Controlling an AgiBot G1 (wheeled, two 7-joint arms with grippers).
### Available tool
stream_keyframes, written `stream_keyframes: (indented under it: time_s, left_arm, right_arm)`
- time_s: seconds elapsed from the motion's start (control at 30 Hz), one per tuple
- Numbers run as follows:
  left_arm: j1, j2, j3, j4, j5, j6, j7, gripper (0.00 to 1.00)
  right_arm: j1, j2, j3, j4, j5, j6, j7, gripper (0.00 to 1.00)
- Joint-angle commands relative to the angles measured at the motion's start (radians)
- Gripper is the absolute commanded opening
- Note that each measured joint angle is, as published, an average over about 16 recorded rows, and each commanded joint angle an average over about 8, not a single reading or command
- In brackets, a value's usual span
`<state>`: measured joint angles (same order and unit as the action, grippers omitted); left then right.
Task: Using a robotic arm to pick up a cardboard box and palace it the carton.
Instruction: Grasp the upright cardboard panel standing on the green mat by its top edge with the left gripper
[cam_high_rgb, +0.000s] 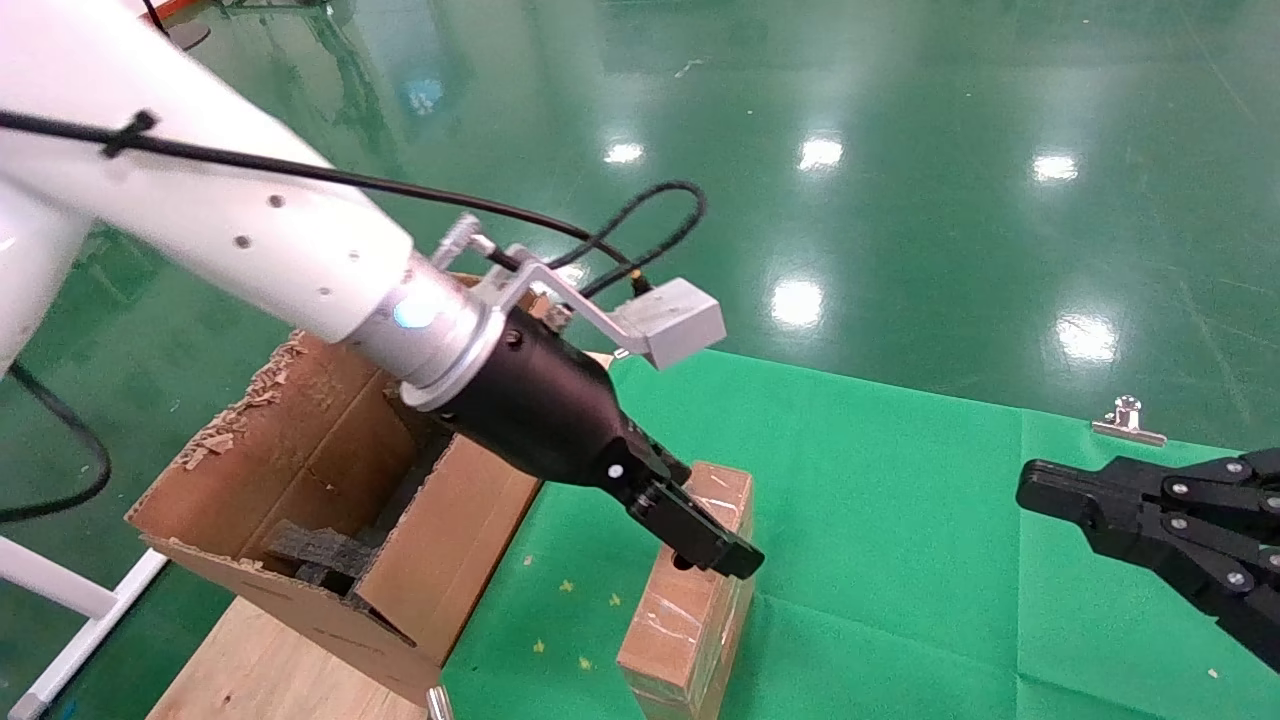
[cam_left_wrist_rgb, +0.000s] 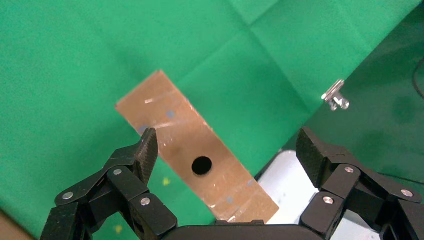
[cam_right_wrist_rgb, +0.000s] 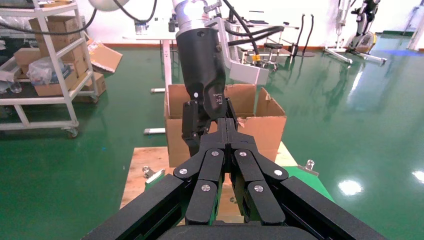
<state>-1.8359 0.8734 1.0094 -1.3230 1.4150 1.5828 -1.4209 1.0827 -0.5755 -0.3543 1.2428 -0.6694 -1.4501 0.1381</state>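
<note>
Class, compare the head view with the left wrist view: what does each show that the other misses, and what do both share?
Head only: the large brown corrugated carton with ragged flaps, the white left arm, and the right tool parked at the table's right.

Left wrist only: the whole of the round hole in the box face, framed by the open left tool.

Both: the small taped brown cardboard box, the green cloth, the silver clamp.

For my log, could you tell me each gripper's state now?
Left gripper: open above the cardboard box.
Right gripper: shut, empty.
</note>
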Motion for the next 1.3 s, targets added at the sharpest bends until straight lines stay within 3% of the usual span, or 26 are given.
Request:
stream_keyframes:
  time_s: [0.03, 0.23, 0.43, 0.47, 0.7, 0.73, 0.8, 0.83, 1.07, 1.1, 1.3]
  left_arm:
    - [-0.038, 0.022, 0.050, -0.002, 0.006, 0.003, -0.056, 1.00]
    - [-0.101, 0.051, 0.185, -0.009, 0.005, -0.007, -0.140, 1.00]
    - [-0.122, 0.062, 0.256, -0.016, 0.002, -0.029, -0.190, 1.00]
    - [-0.121, 0.065, 0.263, -0.017, 0.000, -0.034, -0.195, 1.00]
    - [-0.114, 0.087, 0.302, -0.020, 0.006, -0.053, -0.228, 1.00]
    - [-0.113, 0.091, 0.307, -0.019, 0.009, -0.056, -0.232, 1.00]
    - [-0.112, 0.097, 0.316, -0.019, 0.018, -0.061, -0.237, 0.98]
    - [-0.110, 0.099, 0.319, -0.019, 0.023, -0.065, -0.239, 0.91]
    - [-0.104, 0.109, 0.337, -0.018, 0.042, -0.084, -0.244, 0.06]
    - [-0.103, 0.109, 0.338, -0.018, 0.043, -0.085, -0.244, 0.00]
    - [-0.101, 0.109, 0.338, -0.018, 0.044, -0.087, -0.244, 0.00]
  right_arm:
    - [0.000, 0.000, 0.000, 0.000, 0.000, 0.000, 0.000, 0.00]
    - [0.000, 0.000, 0.000, 0.000, 0.000, 0.000, 0.000, 0.00]
    - [0.000, 0.000, 0.000, 0.000, 0.000, 0.000, 0.000, 0.00]
    - [0.000, 0.000, 0.000, 0.000, 0.000, 0.000, 0.000, 0.07]
    - [0.000, 0.000, 0.000, 0.000, 0.000, 0.000, 0.000, 0.94]
    - [0.000, 0.000, 0.000, 0.000, 0.000, 0.000, 0.000, 1.00]
    - [0.000, 0.000, 0.000, 0.000, 0.000, 0.000, 0.000, 1.00]
    - [0.000, 0.000, 0.000, 0.000, 0.000, 0.000, 0.000, 1.00]
    - [0.000, 0.000, 0.000, 0.000, 0.000, 0.000, 0.000, 1.00]
    - [0.000, 0.000, 0.000, 0.000, 0.000, 0.000, 0.000, 1.00]
    - [0.000, 0.000, 0.000, 0.000, 0.000, 0.000, 0.000, 1.00]
